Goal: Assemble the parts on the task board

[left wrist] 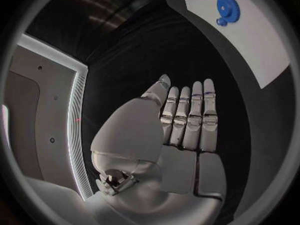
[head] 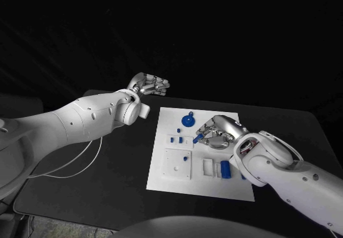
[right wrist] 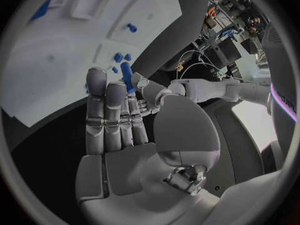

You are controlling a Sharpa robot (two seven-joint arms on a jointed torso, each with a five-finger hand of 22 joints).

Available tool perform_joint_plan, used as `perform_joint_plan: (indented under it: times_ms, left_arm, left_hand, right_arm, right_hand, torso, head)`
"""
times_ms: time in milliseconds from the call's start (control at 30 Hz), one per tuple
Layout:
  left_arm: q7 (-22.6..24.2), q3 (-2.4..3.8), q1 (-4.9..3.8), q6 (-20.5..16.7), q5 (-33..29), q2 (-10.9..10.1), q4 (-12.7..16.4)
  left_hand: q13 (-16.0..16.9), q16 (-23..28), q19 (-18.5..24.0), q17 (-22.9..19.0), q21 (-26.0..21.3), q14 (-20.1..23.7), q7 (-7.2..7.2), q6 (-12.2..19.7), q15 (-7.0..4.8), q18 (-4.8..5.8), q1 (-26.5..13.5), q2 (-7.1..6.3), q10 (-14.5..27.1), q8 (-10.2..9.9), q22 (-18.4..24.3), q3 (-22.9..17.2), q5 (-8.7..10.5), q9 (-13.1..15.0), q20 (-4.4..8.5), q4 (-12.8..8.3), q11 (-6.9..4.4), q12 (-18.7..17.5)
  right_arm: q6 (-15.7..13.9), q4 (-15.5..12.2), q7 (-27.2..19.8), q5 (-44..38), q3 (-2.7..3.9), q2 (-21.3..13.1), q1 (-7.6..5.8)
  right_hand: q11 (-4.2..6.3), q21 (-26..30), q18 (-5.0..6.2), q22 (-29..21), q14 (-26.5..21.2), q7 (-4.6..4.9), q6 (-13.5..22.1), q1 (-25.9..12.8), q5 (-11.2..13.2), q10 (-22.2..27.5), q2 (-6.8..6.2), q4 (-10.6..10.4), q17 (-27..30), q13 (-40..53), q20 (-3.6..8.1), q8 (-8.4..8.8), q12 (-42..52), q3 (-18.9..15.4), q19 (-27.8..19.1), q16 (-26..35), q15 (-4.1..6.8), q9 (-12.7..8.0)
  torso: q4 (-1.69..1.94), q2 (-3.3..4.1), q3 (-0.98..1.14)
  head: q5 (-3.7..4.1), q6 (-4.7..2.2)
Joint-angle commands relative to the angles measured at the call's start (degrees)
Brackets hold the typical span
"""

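Right hand (head: 216, 133) is held over the middle of the task board (head: 203, 191), a small blue peg (right wrist: 127, 77) pinched between thumb and fingertips. Left hand (head: 148, 84) is kept off the board's far left corner above the table (head: 93, 198), fingers straight and together, nothing held. Blue gear (head: 189, 120) is seen on the board's far end; blue cylinder (head: 225, 169) lies nearer.

White rounded arms, silver segmented fingers (left wrist: 187, 117), thin white cable (head: 84, 161).

Matt white task board (head: 166, 174) on a matt black table (head: 93, 188) — hands (head: 218, 133) glossy silver metal.
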State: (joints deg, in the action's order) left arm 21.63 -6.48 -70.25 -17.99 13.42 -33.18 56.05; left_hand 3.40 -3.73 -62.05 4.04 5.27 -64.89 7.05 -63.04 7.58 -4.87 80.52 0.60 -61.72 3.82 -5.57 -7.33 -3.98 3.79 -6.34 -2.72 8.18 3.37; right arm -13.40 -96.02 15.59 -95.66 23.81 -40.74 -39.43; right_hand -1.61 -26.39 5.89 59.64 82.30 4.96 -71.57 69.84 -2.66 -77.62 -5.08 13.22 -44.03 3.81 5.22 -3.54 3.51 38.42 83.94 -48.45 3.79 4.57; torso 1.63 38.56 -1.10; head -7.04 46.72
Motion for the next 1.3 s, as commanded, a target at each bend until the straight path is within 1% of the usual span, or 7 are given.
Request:
perform_joint_plan:
  times_ms: [33, 100, 200, 500, 833, 967, 1300]
  left_arm:
    - [0.47, 0.02, 0.04, 0.64, -0.49, 0.39, -0.04]
    - [0.44, 0.01, 0.07, 0.67, -0.53, 0.54, -0.02]
    - [0.38, -0.01, 0.11, 0.74, -0.57, 0.72, 0.02]
    - [0.15, -0.08, 0.14, 0.95, -0.62, 0.99, 0.33]
    - [-0.25, -0.1, 0.18, 1.23, -1.48, 0.96, 1.2]
    - [-0.37, -0.1, 0.19, 1.31, -1.73, 0.91, 1.35]
    - [-0.48, -0.11, 0.19, 1.67, -2.07, 0.84, 1.28]
  left_hand:
    - [-0.05, 0.22, -0.13, -0.04, 0.11, 0.42, -0.04, -0.31, -0.1, -0.8, -0.16, 0.48, 0.37, -0.21, 0.05, 0.23, 0.1, -0.02, -0.32, 0.16, -0.05, 0.01]
    - [-0.06, 0.21, -0.17, -0.04, 0.12, 0.38, -0.04, -0.25, -0.12, -0.8, -0.18, 0.53, 0.29, -0.23, 0.1, 0.28, 0.13, -0.02, -0.32, 0.25, -0.07, 0.0]
    - [-0.06, 0.21, -0.17, -0.04, 0.12, 0.38, -0.04, -0.25, -0.12, -0.8, -0.18, 0.53, 0.29, -0.23, 0.1, 0.28, 0.13, -0.02, -0.32, 0.25, -0.07, 0.0]
    - [-0.06, 0.21, -0.17, -0.04, 0.12, 0.38, -0.04, -0.25, -0.12, -0.8, -0.18, 0.53, 0.29, -0.23, 0.1, 0.28, 0.13, -0.02, -0.32, 0.25, -0.07, 0.0]
    - [-0.05, 0.21, -0.19, -0.04, 0.12, 0.4, 0.0, -0.1, -0.11, -0.79, -0.23, 0.53, 0.31, -0.24, 0.22, 0.4, 0.11, -0.03, -0.33, 0.4, -0.06, 0.01]
    - [-0.05, 0.21, -0.2, -0.04, 0.12, 0.39, 0.01, -0.07, -0.11, -0.79, -0.24, 0.52, 0.3, -0.23, 0.23, 0.42, 0.11, -0.03, -0.33, 0.41, -0.06, 0.01]
    - [-0.05, 0.22, -0.21, -0.04, 0.11, 0.4, 0.07, 0.01, -0.11, -0.79, -0.21, 0.42, 0.31, -0.22, 0.27, 0.46, 0.11, -0.02, -0.34, 0.39, -0.06, 0.01]
  right_arm:
    - [1.49, -0.2, -1.88, -1.57, -1.97, 1.43, -0.24]
    - [1.58, -0.18, -2.16, -2.51, -3.62, 2.41, -0.6]
    - [1.64, -0.17, -2.48, -3.91, -5.38, 3.58, -0.91]
    - [2.45, 0.28, -2.81, -6.61, -8.29, 5.0, -1.35]
    - [3.12, 1.5, -2.68, -9.53, -10.46, 5.9, -1.48]
    - [2.91, 1.79, -2.58, -10.93, -10.89, 6.07, -1.49]
    - [2.49, 2.34, -2.64, -12.41, -11.29, 6.48, -1.49]
  right_hand:
    - [0.69, -0.07, 0.95, 0.05, -0.19, -0.57, -0.74, 0.07, -0.16, -0.81, 0.75, 0.2, -0.09, -0.01, 0.25, -0.2, 0.33, -0.24, 2.18, 0.35, 0.28, 0.29]
    - [0.68, 0.14, 0.95, 0.04, -0.25, -0.56, -0.71, 0.1, -0.16, -0.79, 0.86, 0.3, -0.11, -0.02, 0.26, -0.19, 0.32, -0.41, 2.15, 0.36, 0.28, 0.31]
    - [0.68, 0.1, 0.95, 0.08, -0.26, -0.56, -0.68, 0.14, -0.16, -0.78, 0.88, 0.35, -0.11, -0.02, 0.25, -0.18, 0.32, -0.41, 2.17, 0.37, 0.27, 0.31]
    - [0.68, 0.24, 0.96, 0.1, -0.26, -0.57, -0.72, 0.13, -0.16, -0.79, 0.92, 0.49, -0.1, -0.02, 0.24, -0.19, 0.33, -0.43, 2.16, 0.4, 0.26, 0.33]
    - [0.67, 0.27, 0.98, 0.21, -0.27, -0.58, -0.75, 0.07, -0.19, -0.8, 0.93, 0.65, -0.1, 0.0, 0.22, -0.2, 0.34, -0.3, 2.16, 0.4, 0.25, 0.37]
    - [0.67, 0.27, 0.98, 0.21, -0.27, -0.58, -0.75, 0.07, -0.19, -0.8, 0.93, 0.65, -0.1, 0.0, 0.22, -0.2, 0.34, -0.3, 2.16, 0.4, 0.25, 0.37]
    - [0.68, 0.31, 1.03, 0.4, -0.25, -0.59, -0.82, -0.06, -0.2, -0.89, 0.84, 0.83, -0.06, 0.0, 0.19, -0.18, 0.35, 0.01, 2.16, 0.4, 0.22, 0.42]
  torso:
    - [0.05, 0.07, -0.04]
    - [0.07, 0.12, 0.01]
    - [0.12, 0.16, 0.03]
    - [0.0, 0.14, 0.0]
    - [-0.03, 0.14, 0.06]
    - [-0.04, 0.15, 0.04]
    - [0.05, 0.15, 0.03]
  head:
    - [-0.69, 0.06]
    - [-0.88, 0.1]
    - [-1.16, 0.21]
    - [-2.04, 0.79]
    - [-2.47, 1.34]
    - [-2.53, 1.5]
    - [-2.78, 1.67]
